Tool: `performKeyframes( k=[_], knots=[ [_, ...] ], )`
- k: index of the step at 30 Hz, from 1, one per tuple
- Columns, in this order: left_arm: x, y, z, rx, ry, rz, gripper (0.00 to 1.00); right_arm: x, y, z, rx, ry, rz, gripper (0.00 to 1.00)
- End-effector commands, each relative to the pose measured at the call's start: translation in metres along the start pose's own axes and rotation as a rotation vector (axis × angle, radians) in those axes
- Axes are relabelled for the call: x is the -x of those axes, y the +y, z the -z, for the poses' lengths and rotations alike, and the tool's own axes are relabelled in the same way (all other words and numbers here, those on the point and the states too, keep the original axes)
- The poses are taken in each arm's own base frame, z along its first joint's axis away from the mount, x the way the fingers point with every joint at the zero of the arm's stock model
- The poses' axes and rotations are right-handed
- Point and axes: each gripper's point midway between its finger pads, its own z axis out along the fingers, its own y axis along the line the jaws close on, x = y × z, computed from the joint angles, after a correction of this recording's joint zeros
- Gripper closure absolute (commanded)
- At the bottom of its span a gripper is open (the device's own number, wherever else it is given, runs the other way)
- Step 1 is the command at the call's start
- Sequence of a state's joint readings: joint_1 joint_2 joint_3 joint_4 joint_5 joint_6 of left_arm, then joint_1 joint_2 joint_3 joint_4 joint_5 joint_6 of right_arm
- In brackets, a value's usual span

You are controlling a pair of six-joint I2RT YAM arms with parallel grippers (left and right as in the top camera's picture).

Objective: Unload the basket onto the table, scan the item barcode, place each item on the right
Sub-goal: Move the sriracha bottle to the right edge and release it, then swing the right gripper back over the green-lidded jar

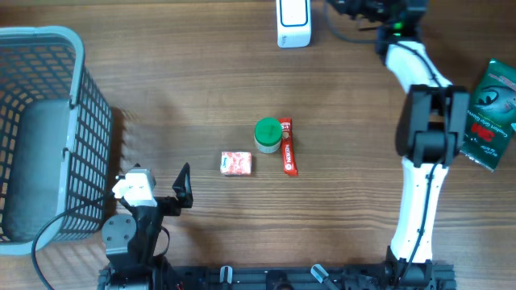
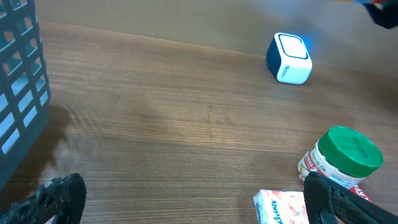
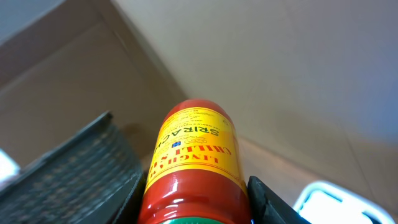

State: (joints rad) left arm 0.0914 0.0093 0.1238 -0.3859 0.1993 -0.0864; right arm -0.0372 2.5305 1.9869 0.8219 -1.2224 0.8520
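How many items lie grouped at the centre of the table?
3: pink packet on the left, green-lidded jar in the middle, red bar on the right. None looks hidden.

Our left black two-finger gripper [image 2: 193, 208] sits low by its base with the jaws spread wide and nothing between them. The left arm [image 1: 133, 221] is folded compact. Our white-and-black right arm [image 1: 419, 201] reaches far forward, elbow bent, wrist angled to our left. The right gripper [image 3: 194, 205] is opening around a red sauce bottle with yellow label [image 3: 196, 149].
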Motion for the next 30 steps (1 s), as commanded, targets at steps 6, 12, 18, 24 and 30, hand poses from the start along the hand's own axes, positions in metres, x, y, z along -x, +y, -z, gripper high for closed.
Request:
performKeyframes(
  k=[6, 12, 18, 24, 30],
  knots=[
    [-0.003, 0.001, -0.001, 0.003, 0.002, -0.020, 0.00, 0.056, -0.007, 0.130, -0.096, 0.001, -0.144, 0.49],
    [-0.003, 0.001, -0.001, 0.003, 0.002, -0.020, 0.00, 0.032, -0.108, 0.278, -0.622, -0.194, -0.402, 0.48],
    [-0.003, 0.001, -0.001, 0.003, 0.002, -0.020, 0.00, -0.042, -0.146, 0.416, -1.202, -0.137, -0.555, 0.47],
    [-0.003, 0.001, -0.001, 0.003, 0.002, -0.020, 0.00, -0.057, -0.135, 0.484, -1.332, -0.175, -0.618, 0.47],
    [-0.003, 0.001, -0.001, 0.003, 0.002, -0.020, 0.00, -0.074, -0.121, 0.519, -1.418, -0.179, -0.707, 0.43]
  ],
)
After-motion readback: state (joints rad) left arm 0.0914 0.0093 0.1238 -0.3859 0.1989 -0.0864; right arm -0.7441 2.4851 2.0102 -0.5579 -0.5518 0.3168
